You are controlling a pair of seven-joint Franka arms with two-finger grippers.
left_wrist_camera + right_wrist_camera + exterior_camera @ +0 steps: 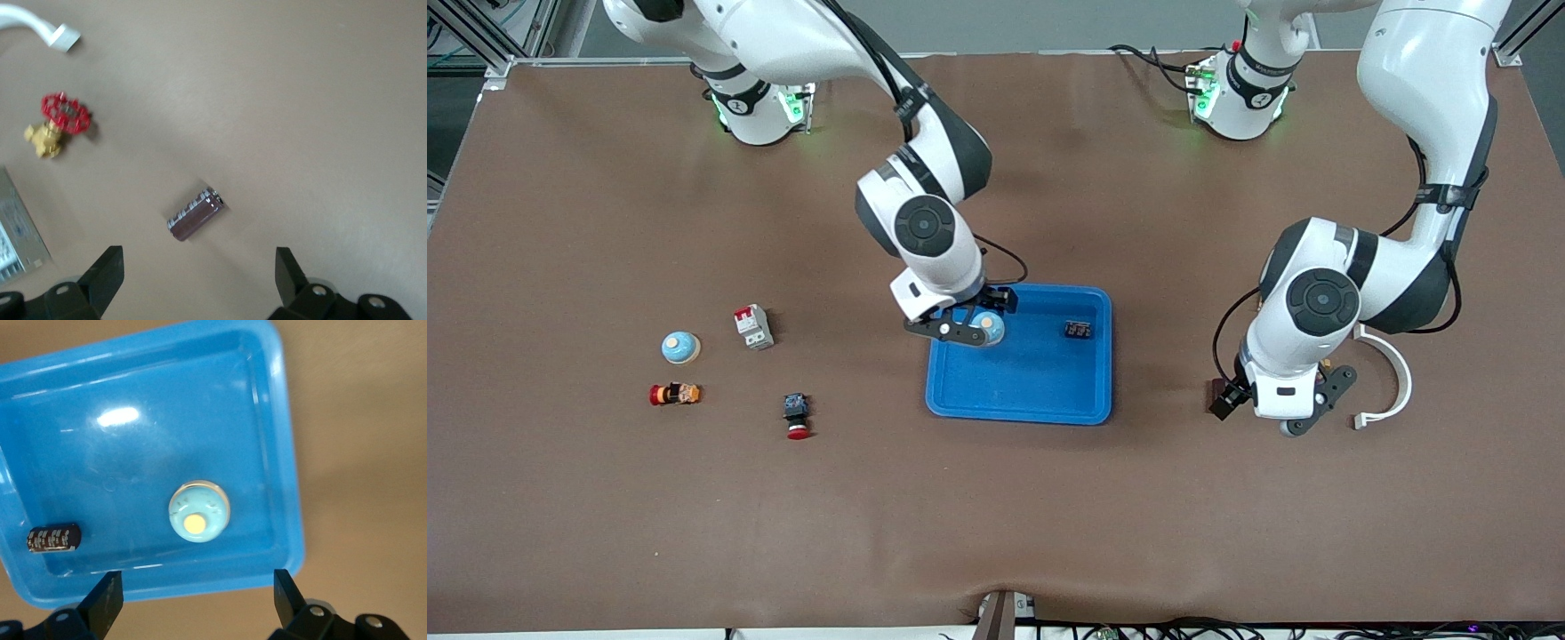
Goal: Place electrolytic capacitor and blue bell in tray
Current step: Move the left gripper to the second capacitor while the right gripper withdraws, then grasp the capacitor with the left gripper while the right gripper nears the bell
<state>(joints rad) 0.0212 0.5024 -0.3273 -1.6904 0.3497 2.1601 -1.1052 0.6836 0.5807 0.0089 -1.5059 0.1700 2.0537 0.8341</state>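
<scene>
The blue tray (1018, 413) lies mid-table. In it rest a blue bell (988, 327) with a cream top and a dark electrolytic capacitor (1077, 330). My right gripper (976, 316) hangs open over the tray's corner toward the right arm's end, beside the bell and not touching it. In the right wrist view the bell (199, 510) and the capacitor (55, 538) lie apart inside the tray (287, 487). A second brown capacitor (195, 214) lies on the table under my open, empty left gripper (199, 280), which hovers (1303, 413) toward the left arm's end.
Toward the right arm's end lie another blue bell (680, 347), a red-and-white breaker (753, 326), an orange toy (674, 394) and a red push button (796, 416). By the left gripper are a white curved part (1392, 373), a red-handled brass valve (59, 127) and a silver box (17, 233).
</scene>
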